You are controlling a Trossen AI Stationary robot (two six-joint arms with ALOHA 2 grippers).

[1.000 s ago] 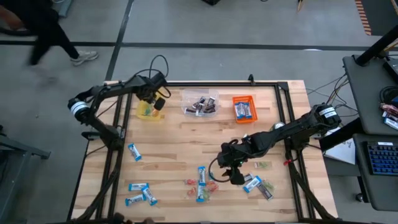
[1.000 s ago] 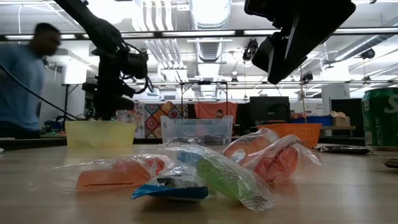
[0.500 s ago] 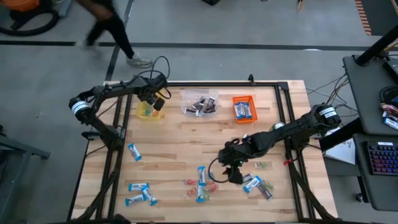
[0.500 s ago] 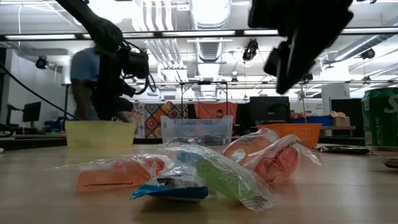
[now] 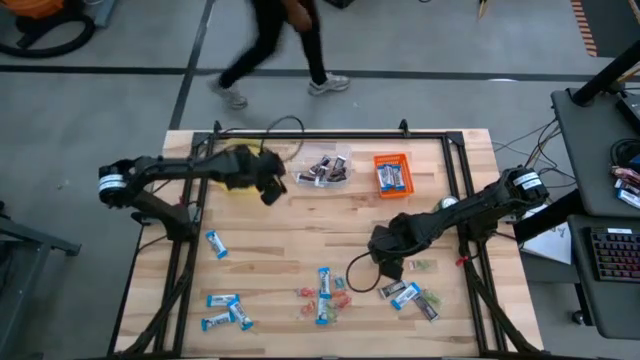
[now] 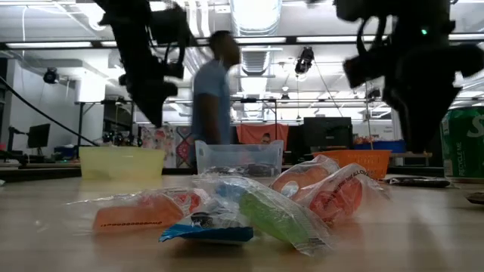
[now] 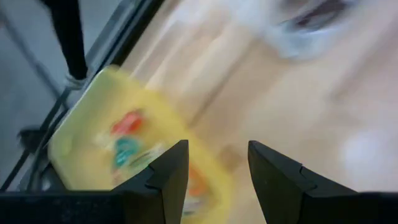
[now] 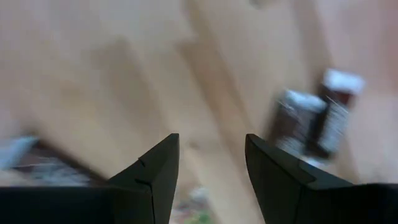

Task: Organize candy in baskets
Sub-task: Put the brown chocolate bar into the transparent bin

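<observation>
Three baskets stand in a row at the table's far side: a yellow one (image 5: 230,158) with red, green and orange candy (image 7: 127,140) in it, a clear one (image 5: 322,168) with dark pieces, and an orange one (image 5: 392,175) with blue bars. My left gripper (image 5: 272,190) hangs open and empty between the yellow and clear baskets, slightly nearer than them. My right gripper (image 5: 392,268) is open above the wood at the near right, beside loose candy: blue bars (image 5: 324,282), red pieces (image 5: 342,298), dark pieces (image 8: 311,124) and a green piece (image 5: 422,265).
More blue bars lie at the near left (image 5: 215,243) (image 5: 225,302). A green can (image 6: 463,143) stands at the right. A black frame (image 5: 455,150) runs along the table's edges. A person walks past beyond the far edge (image 5: 280,40). Bare wood lies at the table's middle.
My left gripper has left its place over the yellow basket and gone right and nearer, toward the clear basket. My right gripper has shifted toward the table's right edge. A person has walked across behind the table.
</observation>
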